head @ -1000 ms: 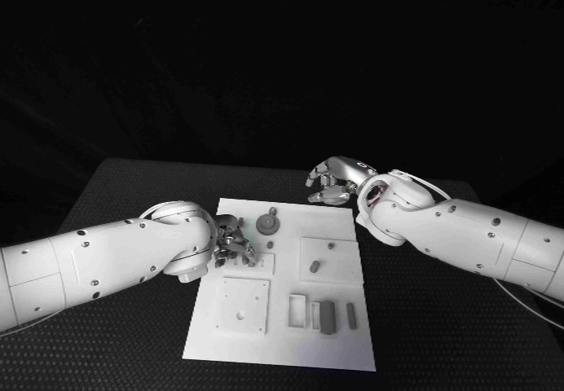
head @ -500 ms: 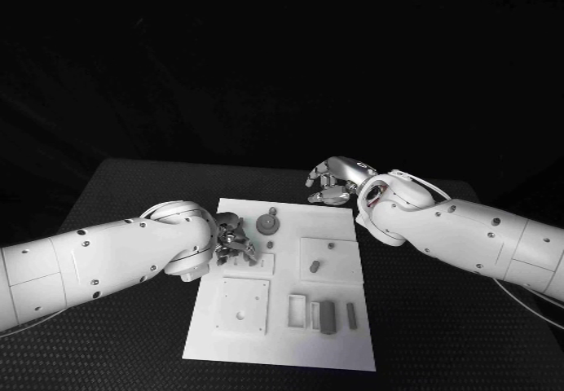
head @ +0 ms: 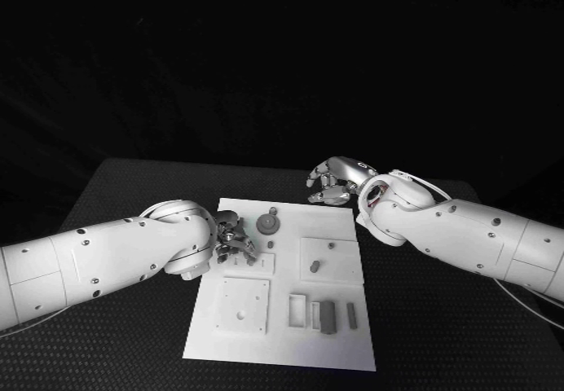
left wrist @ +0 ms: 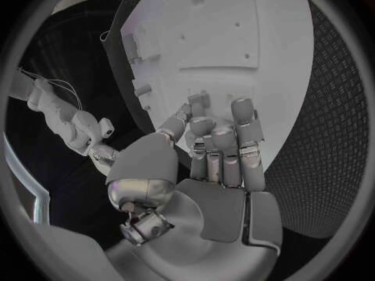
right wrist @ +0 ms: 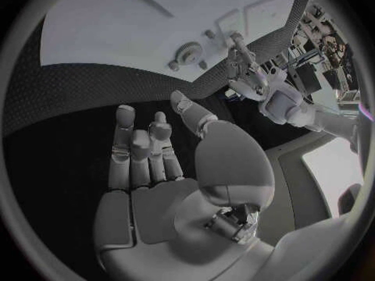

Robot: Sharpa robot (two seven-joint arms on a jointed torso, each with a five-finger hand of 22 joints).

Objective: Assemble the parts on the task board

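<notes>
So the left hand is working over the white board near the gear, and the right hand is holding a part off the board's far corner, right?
Not quite. The right hand holds nothing; the right wrist view shows its fingers apart and palm bare. The left hand is over the white board near the gear.

Dim scene, black surround. We see the task board (head: 282, 326) lit brightest from above, with soft shadows beneath the arms. Highlights glint on the silver fingers (left wrist: 243, 115). Wrist views bend the board's straight edges towards the rim; the head view is slightly soft.

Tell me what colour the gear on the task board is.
Grey: the gear shows best in the head view, on the white task board.
</notes>
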